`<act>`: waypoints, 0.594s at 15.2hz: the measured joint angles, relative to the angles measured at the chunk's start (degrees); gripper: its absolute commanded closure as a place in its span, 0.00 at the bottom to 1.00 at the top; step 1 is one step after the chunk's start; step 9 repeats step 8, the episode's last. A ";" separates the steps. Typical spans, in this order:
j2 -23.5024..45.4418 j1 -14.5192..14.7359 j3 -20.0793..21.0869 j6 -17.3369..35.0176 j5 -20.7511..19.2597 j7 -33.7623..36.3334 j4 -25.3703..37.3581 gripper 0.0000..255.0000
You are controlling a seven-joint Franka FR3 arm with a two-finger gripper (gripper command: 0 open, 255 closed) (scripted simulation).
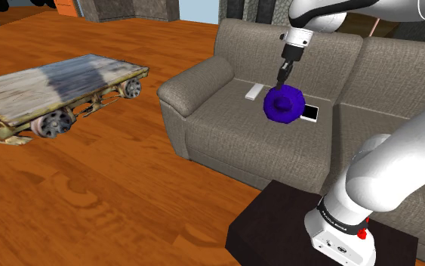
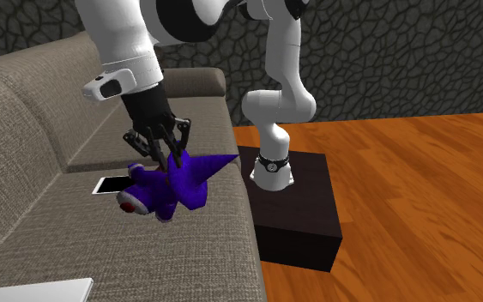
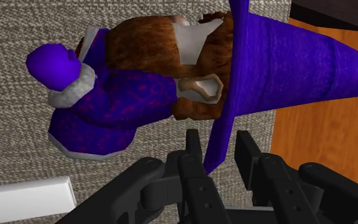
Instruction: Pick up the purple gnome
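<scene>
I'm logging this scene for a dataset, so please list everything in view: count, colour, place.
gnome: one, purple with a brown beard, lying on the sofa seat
sofa: one, grey-brown, below the gnome
white slab: one, white, on the sofa seat
phone-like slab: one, white-edged, on the seat beside the gnome
cart table: one, weathered wood, at the shoulder view's left
floor: orange-brown wood
stand: one, black, beside the sofa
arm: one, white
end effector: one, black, open around the gnome's hat brim
</scene>
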 measured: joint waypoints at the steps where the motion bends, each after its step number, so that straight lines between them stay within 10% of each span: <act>1: -0.18 0.06 0.19 -0.83 -0.03 0.31 0.70 1.00; 9: -0.32 0.23 0.55 -5.82 0.00 0.99 5.61 1.00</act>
